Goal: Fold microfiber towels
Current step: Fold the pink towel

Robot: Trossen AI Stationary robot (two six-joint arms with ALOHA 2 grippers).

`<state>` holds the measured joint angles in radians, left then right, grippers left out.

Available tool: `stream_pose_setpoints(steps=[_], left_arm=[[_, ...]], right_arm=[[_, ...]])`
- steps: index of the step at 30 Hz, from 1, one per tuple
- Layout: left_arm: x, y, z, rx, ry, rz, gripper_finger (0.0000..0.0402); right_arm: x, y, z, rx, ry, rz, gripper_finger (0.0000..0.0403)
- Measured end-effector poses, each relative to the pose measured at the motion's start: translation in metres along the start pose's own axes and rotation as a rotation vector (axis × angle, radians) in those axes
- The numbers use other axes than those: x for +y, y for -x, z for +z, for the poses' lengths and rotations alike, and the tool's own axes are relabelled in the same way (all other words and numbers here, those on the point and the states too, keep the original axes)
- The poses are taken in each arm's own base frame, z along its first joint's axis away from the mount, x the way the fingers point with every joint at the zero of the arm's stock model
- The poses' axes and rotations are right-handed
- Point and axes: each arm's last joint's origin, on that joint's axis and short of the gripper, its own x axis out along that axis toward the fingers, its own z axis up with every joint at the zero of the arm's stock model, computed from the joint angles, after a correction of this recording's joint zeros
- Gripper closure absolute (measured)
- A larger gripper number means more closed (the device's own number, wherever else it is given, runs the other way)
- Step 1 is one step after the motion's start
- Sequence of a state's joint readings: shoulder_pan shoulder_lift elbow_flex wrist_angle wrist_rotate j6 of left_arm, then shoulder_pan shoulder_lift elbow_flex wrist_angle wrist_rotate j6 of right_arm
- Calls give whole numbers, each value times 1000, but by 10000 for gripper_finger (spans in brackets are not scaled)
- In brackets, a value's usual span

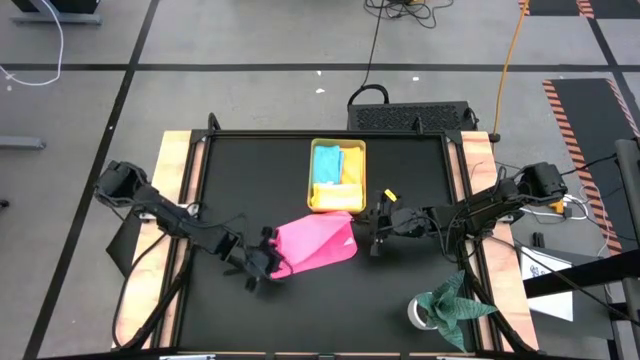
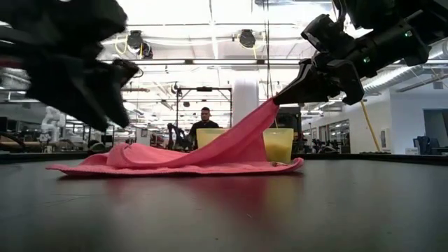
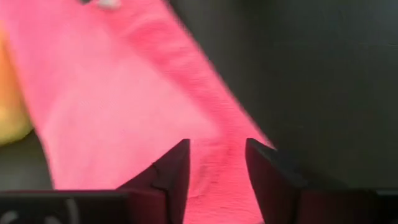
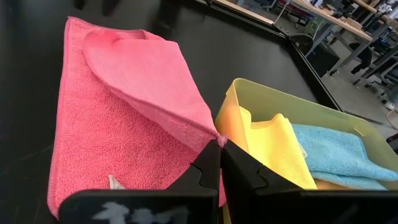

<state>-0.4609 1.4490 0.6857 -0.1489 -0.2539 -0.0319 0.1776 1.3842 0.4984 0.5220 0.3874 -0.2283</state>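
right end effector point(image 1: 378, 232), seen from above, pinches the pink towel point(image 1: 318, 243) corner beside the yellow tray point(image 1: 312, 175), likely mid-fold. low view: pinched corner raised, the rest flat on the desk point(image 2: 224, 210). left end effector point(image 3: 216, 163) hovers over pink nap, fingers apart, empty.

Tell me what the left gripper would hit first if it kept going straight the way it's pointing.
Most likely the pink towel: the left gripper is open and aimed right at its near edge, with pink cloth showing between the fingers. Whether it already touches is unclear.
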Motion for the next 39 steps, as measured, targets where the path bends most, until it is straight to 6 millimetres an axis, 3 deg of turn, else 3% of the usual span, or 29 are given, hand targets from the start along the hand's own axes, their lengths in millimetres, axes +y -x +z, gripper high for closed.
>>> stream_pose_setpoints(steps=[7, 13, 18, 31, 39], left_arm=[[36, -23, -8, 66, 227, -130, 177], [44, -42, -14, 90, 308, -365, 163], [40, -43, -14, 96, 315, -396, 189], [34, -38, -15, 136, 298, -385, 301], [38, -17, -6, 116, 301, -366, 361]], right_arm=[[0, 0, 0, 0, 0, 0, 403], [0, 0, -1, 10, 2, 2, 403], [0, 0, -1, 17, 4, 5, 403], [1, 0, -2, 22, 3, 7, 403], [1, 0, -2, 26, 4, 5, 403]])
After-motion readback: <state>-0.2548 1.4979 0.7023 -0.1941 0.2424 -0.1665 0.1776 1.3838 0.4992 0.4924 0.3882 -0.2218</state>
